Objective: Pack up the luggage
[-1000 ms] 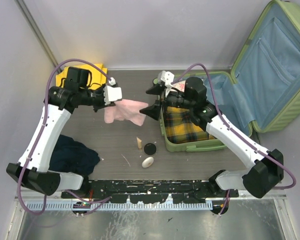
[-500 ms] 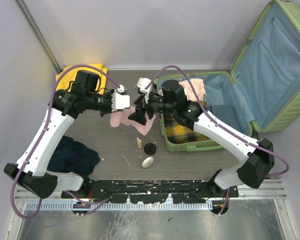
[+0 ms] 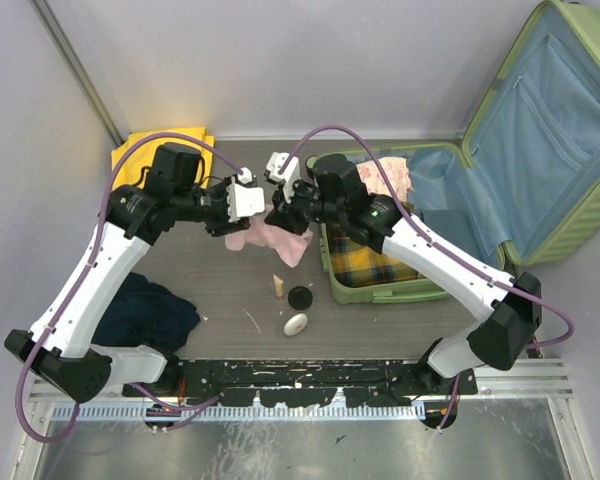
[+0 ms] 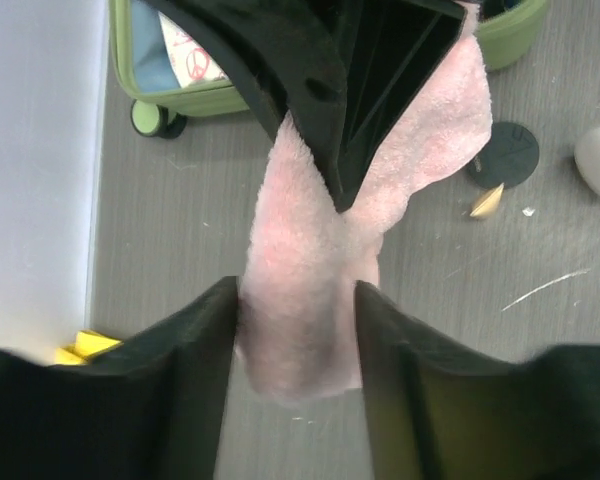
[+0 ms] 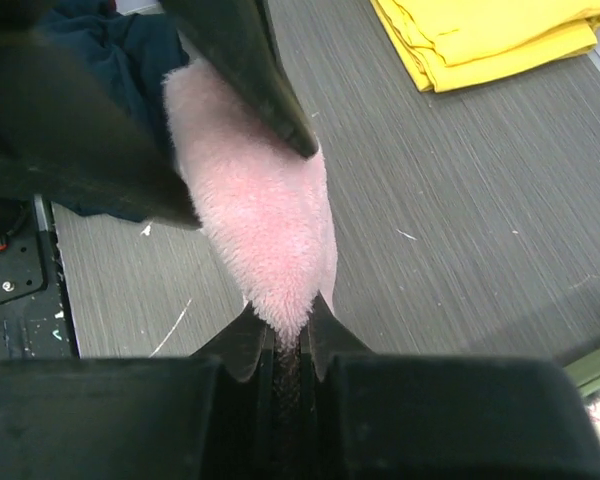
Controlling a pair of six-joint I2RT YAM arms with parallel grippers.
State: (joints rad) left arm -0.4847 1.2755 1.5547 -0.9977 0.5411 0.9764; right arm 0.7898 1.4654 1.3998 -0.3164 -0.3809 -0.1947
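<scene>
The light-green luggage [image 3: 380, 292] lies open at the right, its blue-lined lid [image 3: 550, 130] propped up. Left of it a pink fluffy towel [image 3: 273, 240] hangs above the table between both grippers. My right gripper [image 3: 282, 216] is shut on one end of the towel [image 5: 255, 215], the pile pinched between its fingertips [image 5: 287, 325]. My left gripper [image 3: 238, 208] stands open; the other end of the towel [image 4: 300, 260] hangs between its spread fingers [image 4: 296, 300]. A corner of the luggage [image 4: 180, 98] shows in the left wrist view.
Inside the luggage lie a yellow plaid cloth [image 3: 375, 255] and a pink-patterned white cloth [image 3: 385, 180]. On the table are a folded yellow cloth [image 3: 155, 145], a dark blue garment [image 3: 145, 310], a black disc [image 3: 300, 297], a white oval [image 3: 296, 324] and a tan wedge [image 3: 278, 286].
My right gripper moved slightly left and down at the towel and shut on it. My left gripper, shut on the towel before, has opened its jaws.
</scene>
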